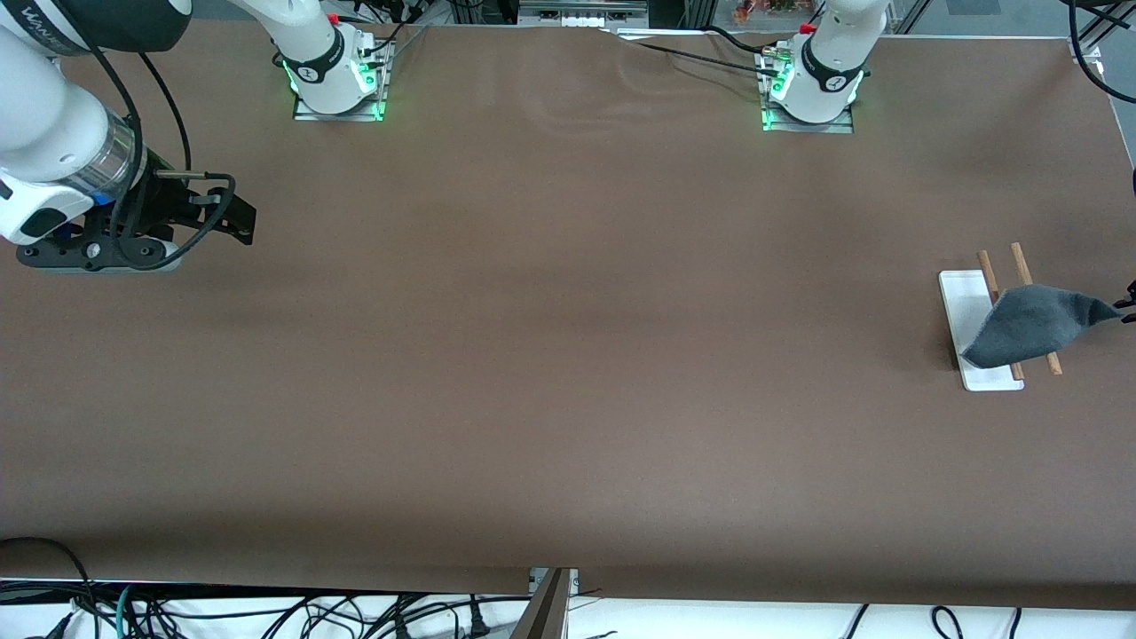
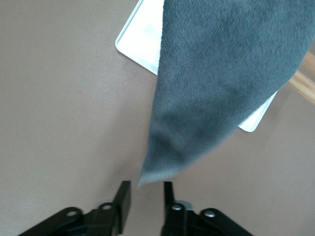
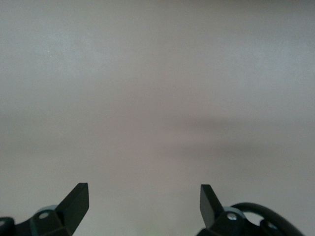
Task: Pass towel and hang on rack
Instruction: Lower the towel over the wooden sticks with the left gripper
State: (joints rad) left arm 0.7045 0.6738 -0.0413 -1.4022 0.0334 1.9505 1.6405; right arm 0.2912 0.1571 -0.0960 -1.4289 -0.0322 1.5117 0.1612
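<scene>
Right gripper [image 1: 241, 222]: up over the table [image 1: 568, 355] at the right arm's end, near the table edge. Fingers [image 3: 76, 201] spread wide, nothing between them – only bare brown surface under them in the right wrist view. Arm waiting.

Table: brown covering. The rack and towel are the only items on it.

Rack [image 1: 963, 302]: at the left arm's end of the table, well apart from the right gripper. Flat white base flat on the surface. Two thin brown rods [image 1: 987, 266] parallel above it, ends poking out on both the nearer and the farther edge of the cloth.

Towel [image 1: 1029, 324]: draped across both rods, dark grey face up, pink-red face not visible. One corner hanging down over the nearer end of the white base. Another corner drawn out to a point toward the left gripper, off the rack on the side away from the right arm.

Left gripper [image 1: 1129, 306]: at the very edge of the front view, just beside the rack, level with the drawn-out corner. In the left wrist view, fingers [image 2: 124, 196] parted by a narrow gap – towel tip at the mouth of that gap, not clamped. Contact with either finger: cannot tell.
</scene>
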